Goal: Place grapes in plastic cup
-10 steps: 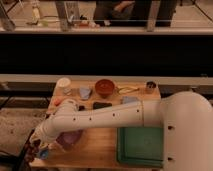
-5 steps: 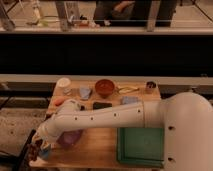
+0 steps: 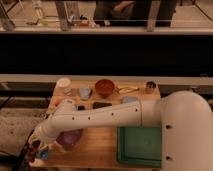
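My gripper point(image 3: 33, 148) is at the table's front left corner, at the end of the white arm that reaches in from the right. It is opening to let go of the grapes point(image 3: 34, 144), a small dark red bunch at its tip. The light-blue plastic cup point(image 3: 44, 154) stands just right of and below the gripper, close to the table's front edge. The grapes hang beside and slightly above the cup's mouth. The forearm hides part of the table behind it.
A wide purple bowl point(image 3: 70, 138) sits right of the cup under the arm. A green tray point(image 3: 140, 145) lies at the front right. At the back are a white cup point(image 3: 63, 83), a red-brown bowl point(image 3: 104, 87), a dark cup point(image 3: 150, 87) and an orange piece point(image 3: 56, 102).
The gripper with the grapes has opened at the front left corner, next to the blue cup. Nothing else has moved.
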You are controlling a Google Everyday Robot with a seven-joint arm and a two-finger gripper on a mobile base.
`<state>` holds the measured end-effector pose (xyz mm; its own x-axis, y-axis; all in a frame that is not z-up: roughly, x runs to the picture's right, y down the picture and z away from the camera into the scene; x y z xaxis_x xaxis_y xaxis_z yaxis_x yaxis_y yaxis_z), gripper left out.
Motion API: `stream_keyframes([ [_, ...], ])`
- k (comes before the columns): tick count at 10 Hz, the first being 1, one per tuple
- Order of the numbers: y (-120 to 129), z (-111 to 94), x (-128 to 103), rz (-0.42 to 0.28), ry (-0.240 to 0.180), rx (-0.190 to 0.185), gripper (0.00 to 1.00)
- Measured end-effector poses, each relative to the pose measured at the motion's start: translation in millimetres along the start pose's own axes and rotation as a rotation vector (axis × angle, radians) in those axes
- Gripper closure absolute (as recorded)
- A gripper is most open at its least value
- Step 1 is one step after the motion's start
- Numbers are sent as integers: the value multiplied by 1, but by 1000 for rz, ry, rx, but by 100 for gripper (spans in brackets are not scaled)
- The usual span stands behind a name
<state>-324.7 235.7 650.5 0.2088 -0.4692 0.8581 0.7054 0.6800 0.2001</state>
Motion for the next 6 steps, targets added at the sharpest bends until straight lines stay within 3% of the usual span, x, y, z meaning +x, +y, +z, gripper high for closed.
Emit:
stream_keyframes([
  [6, -3, 2, -6, 9, 3, -3, 23],
])
